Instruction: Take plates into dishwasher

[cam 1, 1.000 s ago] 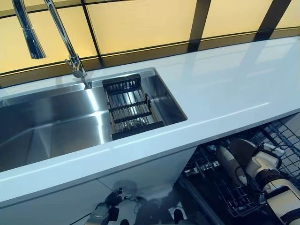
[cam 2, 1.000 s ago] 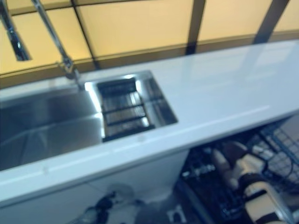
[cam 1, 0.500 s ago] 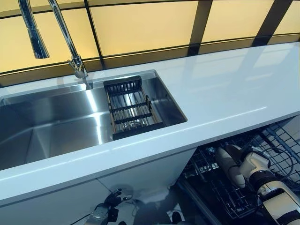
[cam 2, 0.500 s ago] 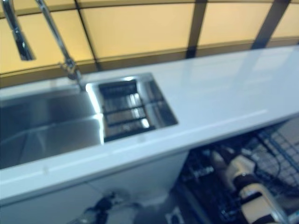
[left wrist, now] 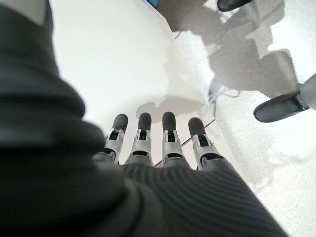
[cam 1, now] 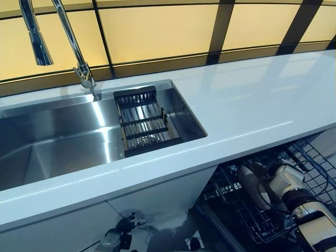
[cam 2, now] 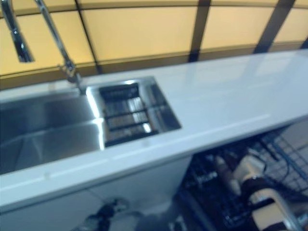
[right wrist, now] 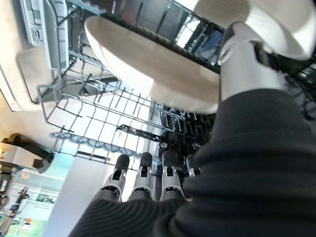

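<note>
A cream plate (cam 1: pixel 251 185) stands on edge in the wire dishwasher rack (cam 1: pixel 315 157) under the counter at the lower right. In the right wrist view the same plate (right wrist: pixel 148 64) leans in the rack (right wrist: pixel 74 113), with a second pale dish (right wrist: pixel 276 22) beside it. My right hand (cam 1: pixel 287 184) is just right of the plate. Its fingers (right wrist: pixel 143 177) are straight and its thumb (right wrist: pixel 242 64) rests by the plate's rim. My left hand (cam 1: pixel 113 239) hangs low before the white cabinet front, fingers (left wrist: pixel 168 143) straight and holding nothing.
A steel sink (cam 1: pixel 52 142) with a tall faucet (cam 1: pixel 68 37) and a black drain rack (cam 1: pixel 144 123) is set into the white counter (cam 1: pixel 252 100). The counter edge overhangs the dishwasher rack. A person's dark shoe (left wrist: pixel 279 106) shows on the floor.
The whole view has shifted slightly. My right hand has edged a little along the rack beside the plate, which stays standing in the rack. The left hand has not moved.
</note>
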Controlling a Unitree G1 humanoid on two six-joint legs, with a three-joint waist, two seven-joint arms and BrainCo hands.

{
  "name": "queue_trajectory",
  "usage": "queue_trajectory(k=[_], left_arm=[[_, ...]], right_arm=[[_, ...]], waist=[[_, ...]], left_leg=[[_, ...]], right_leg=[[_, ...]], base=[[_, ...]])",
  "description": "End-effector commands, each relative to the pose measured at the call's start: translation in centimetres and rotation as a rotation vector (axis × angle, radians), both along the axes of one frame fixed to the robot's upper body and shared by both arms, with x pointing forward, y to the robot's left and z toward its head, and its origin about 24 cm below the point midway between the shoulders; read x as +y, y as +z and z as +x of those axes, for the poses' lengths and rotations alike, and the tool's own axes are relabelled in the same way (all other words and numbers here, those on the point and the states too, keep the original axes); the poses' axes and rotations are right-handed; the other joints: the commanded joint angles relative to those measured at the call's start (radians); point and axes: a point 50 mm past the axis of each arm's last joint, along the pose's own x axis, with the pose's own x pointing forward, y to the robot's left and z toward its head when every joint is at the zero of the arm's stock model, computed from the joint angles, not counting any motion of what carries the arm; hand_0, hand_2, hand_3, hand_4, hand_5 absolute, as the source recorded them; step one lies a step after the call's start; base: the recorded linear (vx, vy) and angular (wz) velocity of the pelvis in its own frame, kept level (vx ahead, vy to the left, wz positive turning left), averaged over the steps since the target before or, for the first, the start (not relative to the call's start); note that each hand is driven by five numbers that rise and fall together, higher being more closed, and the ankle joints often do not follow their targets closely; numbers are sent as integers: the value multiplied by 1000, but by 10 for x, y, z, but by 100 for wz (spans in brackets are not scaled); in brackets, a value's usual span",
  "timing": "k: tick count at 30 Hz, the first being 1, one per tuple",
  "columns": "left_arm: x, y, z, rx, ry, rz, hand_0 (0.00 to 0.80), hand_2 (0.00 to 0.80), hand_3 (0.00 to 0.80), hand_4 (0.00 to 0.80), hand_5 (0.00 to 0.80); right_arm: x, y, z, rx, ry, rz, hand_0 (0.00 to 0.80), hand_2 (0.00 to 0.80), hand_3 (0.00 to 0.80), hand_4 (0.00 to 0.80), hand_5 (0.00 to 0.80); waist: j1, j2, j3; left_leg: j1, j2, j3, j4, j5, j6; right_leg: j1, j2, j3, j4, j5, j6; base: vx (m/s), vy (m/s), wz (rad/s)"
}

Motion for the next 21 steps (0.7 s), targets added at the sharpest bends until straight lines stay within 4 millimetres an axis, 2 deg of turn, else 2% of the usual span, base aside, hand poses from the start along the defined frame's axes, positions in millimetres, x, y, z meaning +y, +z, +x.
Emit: queue_trajectory(k=[1, 4, 12, 17, 21], left_arm=[[10, 9, 22, -55, 14, 36, 0, 0, 0, 0, 0], [15, 9, 21, -55, 36, 42, 0, 0, 0, 0, 0], [27, 7, 9, -46, 94, 62, 0, 0, 0, 0, 0], [30, 7, 6, -56, 121, 70, 0, 0, 0, 0, 0], [33, 7, 5, -53, 133, 83, 0, 0, 0, 0, 0]], right_arm=[[-31, 52, 2, -80, -53, -76, 0, 0, 0, 0, 0], [-53, 75, -9, -146, -74, -111, 0, 0, 0, 0, 0], [-86, 138, -34, -273, -102, -195, 0, 0, 0, 0, 0], [-108, 162, -52, -322, -180, -238, 0, 0, 0, 0, 0], [-127, 168, -67, -352, -285, -208, 0, 0, 0, 0, 0]], waist=[[-11, -49, 31], [-26, -61, 31], [-69, -83, 12], [-81, -91, 10], [-80, -94, 5]], left_leg=[[44, -47, -27, 2, -66, 61], [44, -45, -22, 2, -67, 61], [48, -40, 8, 2, -71, 62], [53, -38, 28, 2, -74, 62], [53, -38, 36, 2, -75, 64]], right_leg=[[-28, 48, 5, 1, 39, 0], [-25, 54, 13, 1, 38, 1], [-35, 66, 39, 1, 40, 5], [-36, 70, 52, 1, 42, 7], [-31, 68, 48, 1, 39, 6]], base=[[0, 0, 0], [0, 0, 0], [8, 8, -12], [-4, 21, -15], [-30, 35, -6]])
